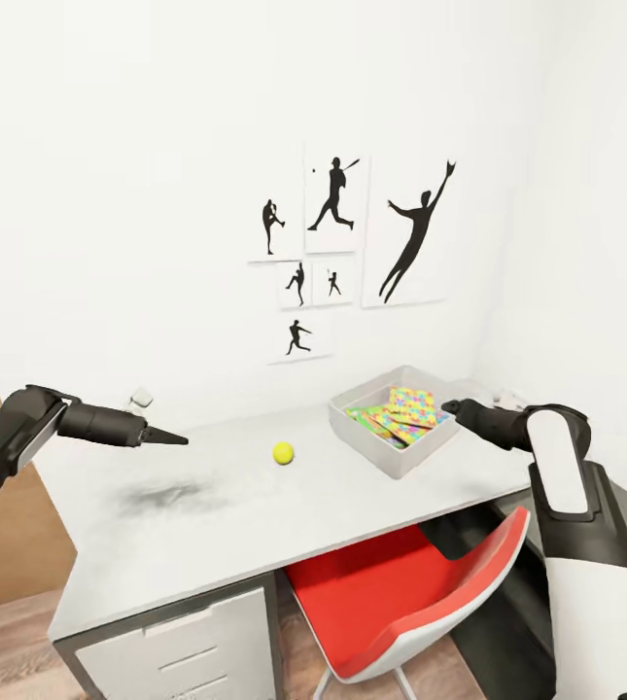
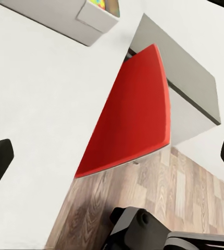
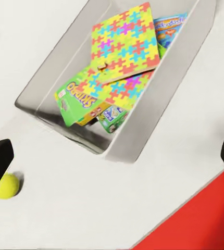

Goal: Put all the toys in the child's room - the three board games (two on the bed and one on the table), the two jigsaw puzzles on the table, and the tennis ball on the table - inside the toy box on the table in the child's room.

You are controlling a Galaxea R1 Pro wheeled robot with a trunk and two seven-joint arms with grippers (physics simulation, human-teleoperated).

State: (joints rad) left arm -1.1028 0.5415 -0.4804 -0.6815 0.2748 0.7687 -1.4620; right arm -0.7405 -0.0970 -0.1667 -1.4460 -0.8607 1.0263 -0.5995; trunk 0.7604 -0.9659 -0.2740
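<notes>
Chair (image 1: 420,593): red seat, tucked under the front edge of the table; nearest item in the head view.
Table (image 1: 255,525): white top, drawers below at front left. A faint grey smudge marks the top near the left arm.
Left gripper (image 1: 162,437): hovers above the table's left part, holding nothing. In the head view the tip reads as a closed point, but in the left wrist view the two fingers stand at opposite edges of the frame, so the jaws are apart.
Right gripper (image 1: 452,408): hangs over the right end of the table, just beside the toy box's near right rim. Its wrist view shows both fingers spread wide; empty.
Tennis ball (image 1: 283,452): resting on the bare table top, between the left gripper and the toy box, clear of both. Not in the box.
Toy box (image 1: 376,442): grey tray on the table toward the right rear corner.
Jigsaw puzzles (image 3: 123,41): inside the box, one lying on top, a second partly under it.
Board games (image 3: 81,101): inside the box beneath the puzzles; a green one and a blue one are clear, a third edge shows between them, exact count uncertain.
Wall prints (image 1: 337,243): black baseball silhouettes, behind the table.
Progress (judgement): flat toys appear stowed; ball is the one item left to pick and drop in.
</notes>
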